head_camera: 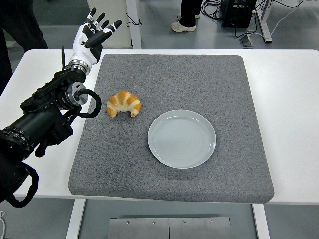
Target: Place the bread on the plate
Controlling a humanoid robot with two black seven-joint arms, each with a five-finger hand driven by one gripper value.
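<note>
Across the white table point(286, 99) lies a grey mat point(199, 79) that takes up most of the top. From the left edge the black left arm point(42, 119) reaches in over the table's left side, and its left hand point(89, 37) is raised beyond the mat's far left corner, fingers point(103, 20) spread wide and holding nothing. Well to the right of that hand and nearer the camera sits the plate point(182, 138), round and pale grey, on the mat and with nothing in it. Closer to the hand, nearer the camera and a little to its right, lies the bread point(123, 103), a golden croissant resting on the mat. Its long axis runs roughly left to right, and both curved tips point toward the near edge. It lies just left of the plate but apart from it, and no finger touches it. No writing can be read anywhere.
</note>
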